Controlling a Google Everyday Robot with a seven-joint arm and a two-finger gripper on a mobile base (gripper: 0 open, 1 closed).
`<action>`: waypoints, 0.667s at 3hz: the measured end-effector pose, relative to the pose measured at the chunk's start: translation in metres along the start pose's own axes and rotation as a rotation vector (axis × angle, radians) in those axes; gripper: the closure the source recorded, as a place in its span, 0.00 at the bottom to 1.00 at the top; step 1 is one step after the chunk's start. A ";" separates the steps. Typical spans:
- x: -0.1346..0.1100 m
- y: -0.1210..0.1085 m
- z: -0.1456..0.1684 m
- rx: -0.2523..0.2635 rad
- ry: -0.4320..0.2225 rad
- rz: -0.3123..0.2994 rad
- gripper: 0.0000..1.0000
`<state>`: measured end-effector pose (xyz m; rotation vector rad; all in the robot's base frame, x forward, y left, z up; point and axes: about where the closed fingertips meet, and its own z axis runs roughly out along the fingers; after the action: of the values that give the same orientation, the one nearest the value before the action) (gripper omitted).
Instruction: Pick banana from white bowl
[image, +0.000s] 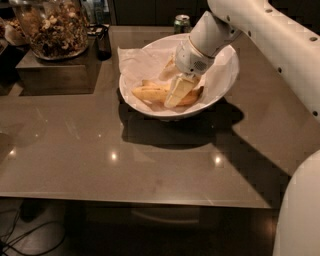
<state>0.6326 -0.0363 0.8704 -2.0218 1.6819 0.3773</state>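
Dim, warm light falls from above on the glossy brown surface (150, 175), leaving small glare spots at lower centre. The wide white paper-lined bowl (221, 75), upper centre, is the brightest area and throws a heavy shadow below and rightward. The robot's pale hand (177, 92) sits lit inside the bowl.
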 end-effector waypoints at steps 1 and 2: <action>0.000 0.000 0.000 0.000 0.000 0.000 0.61; 0.000 0.000 0.000 0.000 0.000 0.000 0.86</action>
<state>0.6325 -0.0362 0.8705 -2.0215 1.6814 0.3775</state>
